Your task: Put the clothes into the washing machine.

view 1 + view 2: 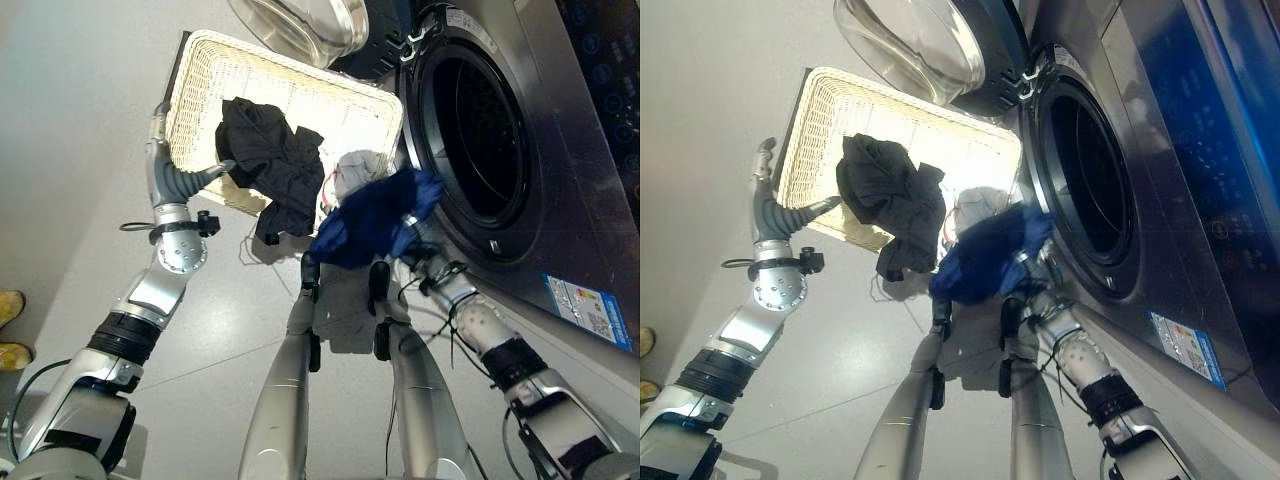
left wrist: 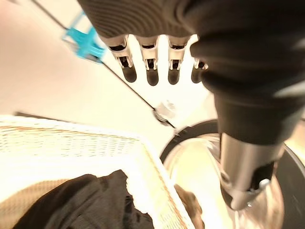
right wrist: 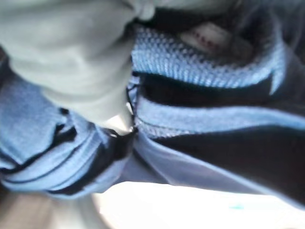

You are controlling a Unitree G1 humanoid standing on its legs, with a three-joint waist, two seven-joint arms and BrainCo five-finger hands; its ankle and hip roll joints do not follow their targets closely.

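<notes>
1. A blue-and-white sticker (image 1: 588,309) sits on the washing machine (image 1: 560,150) front, at about four o'clock from the drum opening; its print is too small to read.
2. Faint round symbols mark the machine's dark control panel (image 1: 605,60); none are legible.

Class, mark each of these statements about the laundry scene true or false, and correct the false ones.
1. The washing machine door is closed. False: it stands open.
2. A black garment hangs over the basket rim. True.
3. The blue garment lies inside the drum. False: it is outside, at the right hand, before the opening.
4. The left hand has straight fingers and holds nothing. True.
</notes>
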